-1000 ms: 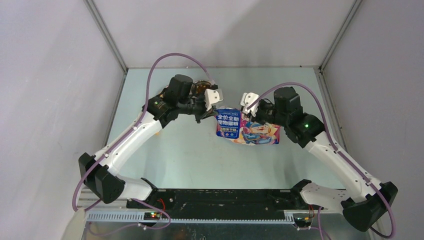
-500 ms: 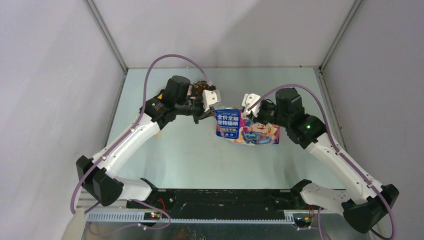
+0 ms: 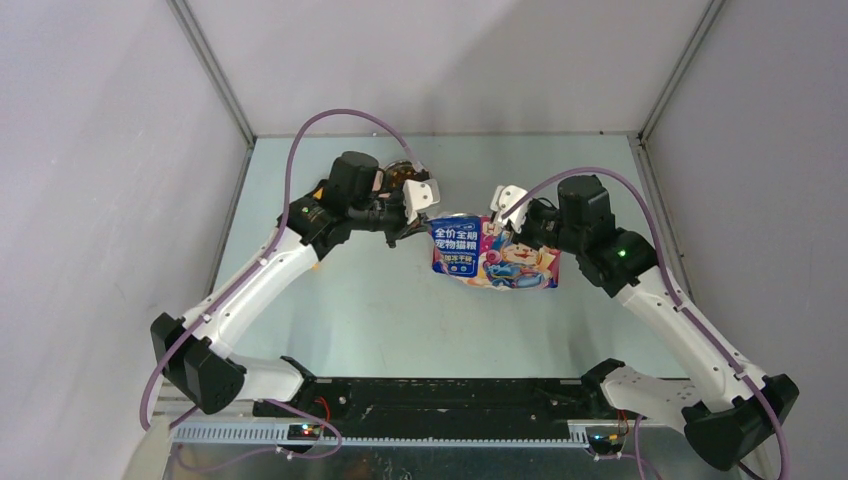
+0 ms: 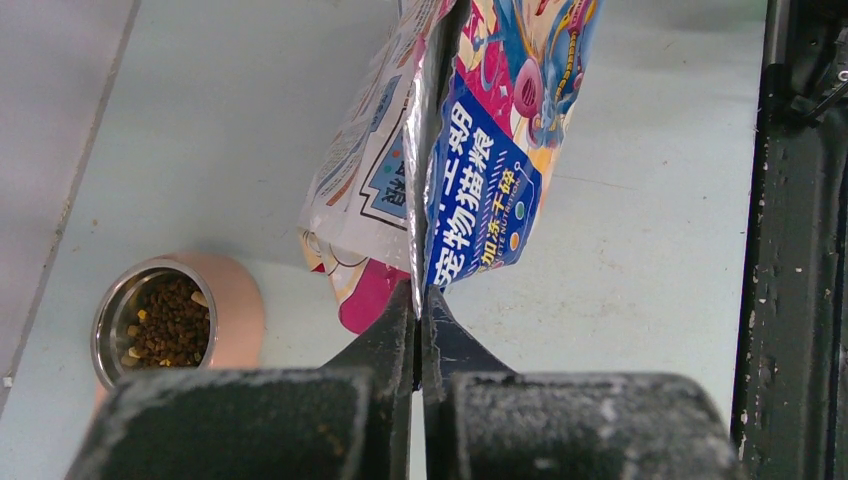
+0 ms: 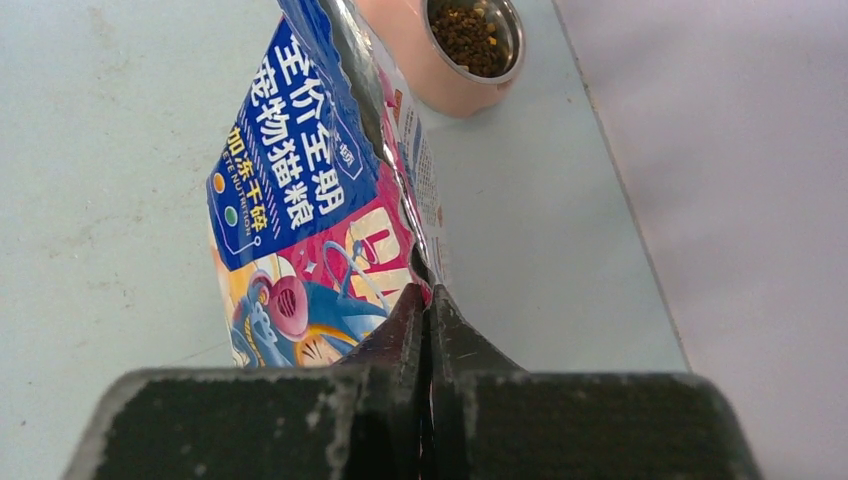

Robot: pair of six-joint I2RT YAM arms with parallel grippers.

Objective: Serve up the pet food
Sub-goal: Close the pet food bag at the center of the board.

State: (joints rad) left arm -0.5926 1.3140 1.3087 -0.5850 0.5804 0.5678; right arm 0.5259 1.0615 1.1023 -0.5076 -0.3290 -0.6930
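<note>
Glossy cat-food bag sits between left pincer and right pincer — each clamped on its edge.

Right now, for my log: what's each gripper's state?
Left gripper: shut on the bag.
Right gripper: shut on the bag.

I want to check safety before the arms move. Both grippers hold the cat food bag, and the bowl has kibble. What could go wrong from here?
The left gripper and right gripper each pinch only a thin edge of the glossy bag, so it might slip out. If they pull unevenly, the bag may tear and scatter its contents over the table. The bowl already holds kibble; more could overflow.
</note>
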